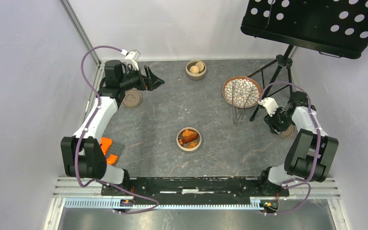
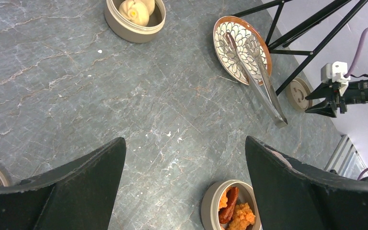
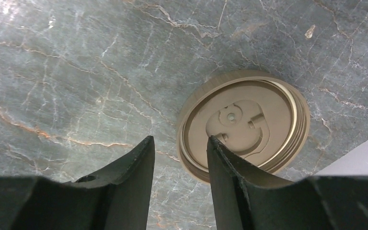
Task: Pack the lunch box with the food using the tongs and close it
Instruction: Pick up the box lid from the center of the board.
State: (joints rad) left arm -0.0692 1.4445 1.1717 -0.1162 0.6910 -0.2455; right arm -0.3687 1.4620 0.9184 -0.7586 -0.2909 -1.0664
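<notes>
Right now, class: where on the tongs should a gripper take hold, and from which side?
I'd grip the tongs mid-length, from above, jaws straddling both arms: the spread tips rest on the plate, the joined end on the table.

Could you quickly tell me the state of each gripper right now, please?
Left gripper: open, empty.
Right gripper: jaws astride rim of tan lid; grip cannot be told.

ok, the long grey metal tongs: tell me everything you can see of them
The long, thin grey metal tongs are two slim, shiny arms joined in a V, with wider tips. They lie flat and spread open. The tips rest on the round patterned plate at the far right, and the joined end sits on the grey marbled table, pointing toward the near edge. Nothing holds them.
</notes>
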